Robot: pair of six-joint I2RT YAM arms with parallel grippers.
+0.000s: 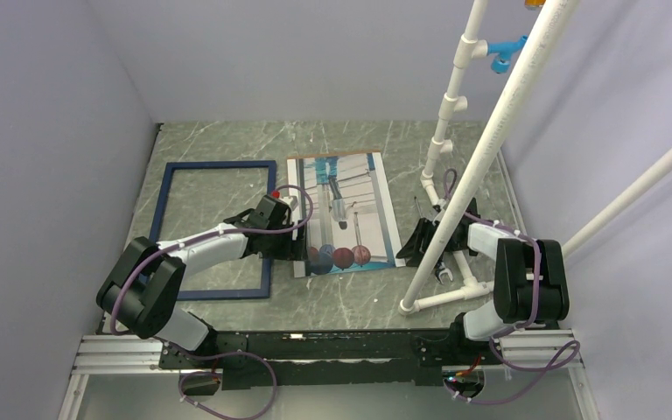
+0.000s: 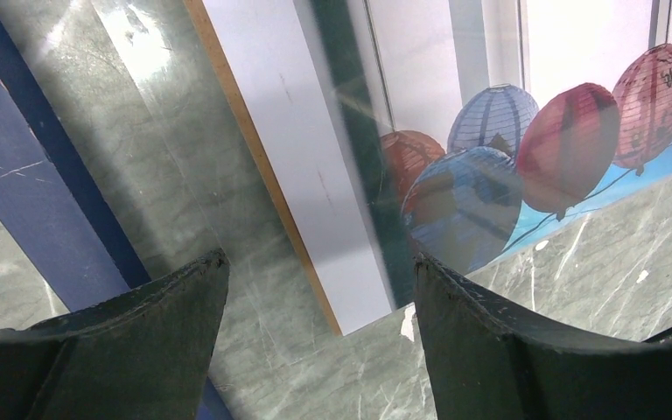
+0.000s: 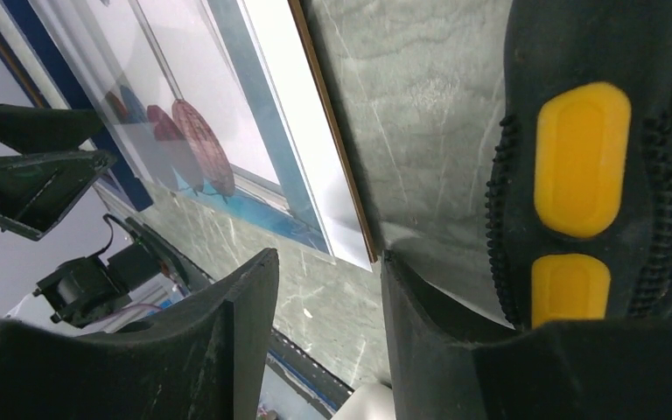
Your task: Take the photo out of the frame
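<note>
The left gripper (image 2: 319, 271) has its two black fingers spread wide, and there is a corner of the photo between them. It hangs low over the near left corner of the photo (image 1: 350, 201), with one finger on each side of that corner. I think it is there to mind that corner, not to grab it.

The right gripper (image 3: 328, 262) is open only a little bit, and it holds nothing too. It sits low, just beside the near right corner of the photo. I cannot tell if it touches the photo.

The photo lies flat and face up in the middle of the table, with the red and blue balls at the end by the near edge. The frame (image 1: 219, 164) lies flat next to it, closer to the left edge. Inside the frame I see only the green stone top. So the photo is out, and the job looks done to me.

A stand of white pipes (image 1: 490, 149) is by the right edge, close to the right arm, so that arm must move with care
</note>
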